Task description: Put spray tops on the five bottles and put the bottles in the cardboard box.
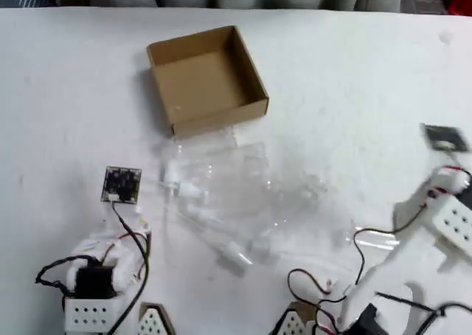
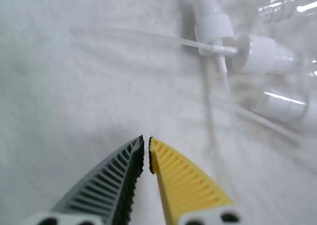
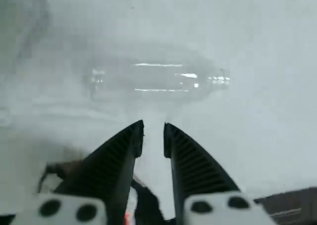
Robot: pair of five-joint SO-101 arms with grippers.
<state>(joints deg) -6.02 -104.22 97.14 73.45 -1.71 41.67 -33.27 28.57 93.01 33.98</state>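
Note:
The open cardboard box [image 1: 208, 80] stands at the back of the table with nothing inside. In front of it lie several clear bottles [image 1: 243, 176] and white spray tops [image 1: 193, 191] in a loose heap. The left arm [image 1: 96, 272] sits at the front left. My left gripper [image 2: 146, 141], grey and yellow, is shut and empty over bare cloth, with spray tops [image 2: 213, 29] and their thin tubes a short way ahead. The right arm [image 1: 413, 257] is at the front right. My right gripper [image 3: 153, 128] is open by a narrow gap, just short of a lone clear bottle [image 3: 158, 79] lying on its side.
A white cloth [image 1: 354, 77] covers the table. Loose cables [image 1: 369, 239] run by the right arm's base. Bare cloth lies to the left and right of the box.

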